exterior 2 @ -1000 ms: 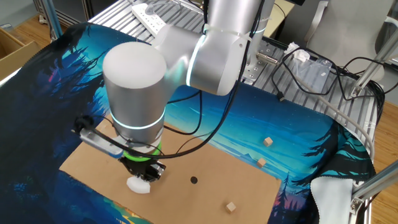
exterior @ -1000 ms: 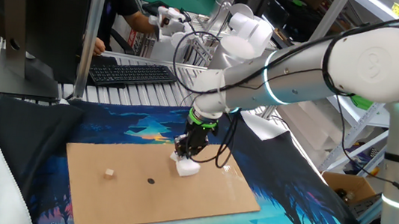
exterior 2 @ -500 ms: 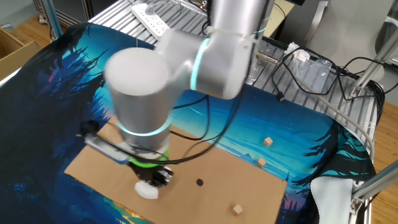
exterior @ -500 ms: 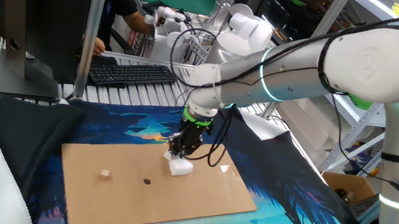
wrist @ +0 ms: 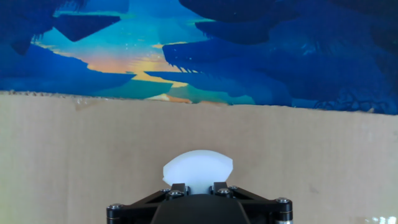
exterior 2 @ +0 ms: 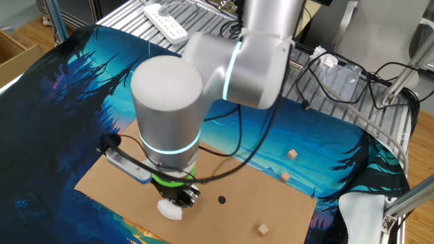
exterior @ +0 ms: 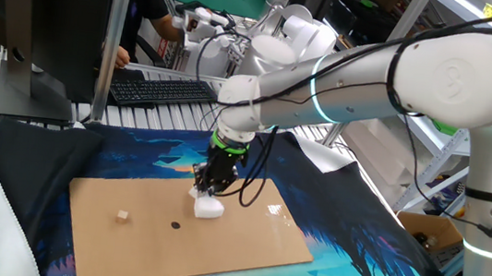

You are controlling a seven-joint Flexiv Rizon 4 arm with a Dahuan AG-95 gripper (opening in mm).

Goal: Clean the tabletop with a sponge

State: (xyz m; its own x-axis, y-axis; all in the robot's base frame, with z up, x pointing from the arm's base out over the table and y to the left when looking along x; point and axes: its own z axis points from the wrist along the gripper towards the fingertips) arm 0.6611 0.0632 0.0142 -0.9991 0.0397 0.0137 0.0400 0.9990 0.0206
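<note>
One arm (exterior: 393, 71) over the table, so you only have one claw to track. Largest to smallest:

- Patterned mat (exterior: 381, 256): blue and black, covers the table around the work area.
- Tabletop (exterior: 215, 246): the brown cardboard sheet lying on the mat. In the hand view its far edge (wrist: 186, 102) runs straight across, with mat beyond.
- Claw (exterior: 206, 189): pointing down near the far-right part of the sheet, closed narrow on the sponge. The hand view shows the foam bulging out between the fingers.
- Sponge (exterior: 209, 208): white foam block, pinched at the top, bottom face looks pressed on the cardboard. Same in the other fixed view (exterior 2: 170, 209), where it sits at the sheet's near edge.
- Dark spot (exterior: 176, 225): on the cardboard just left of the sponge, near but not touching. Also visible at (exterior 2: 222, 200).
- Tan cube (exterior: 123, 216): on the sheet, further left, well apart from the sponge. Two more cubes (exterior 2: 291, 154) lie on the mat off the sheet.

Progress, my read: grasp done, sponge in contact, wiping underway. The spot is not yet covered and the cube is on the sheet, so you should count the job as partway. Left to do: pass over the spot and the rest of the sheet to the left.
</note>
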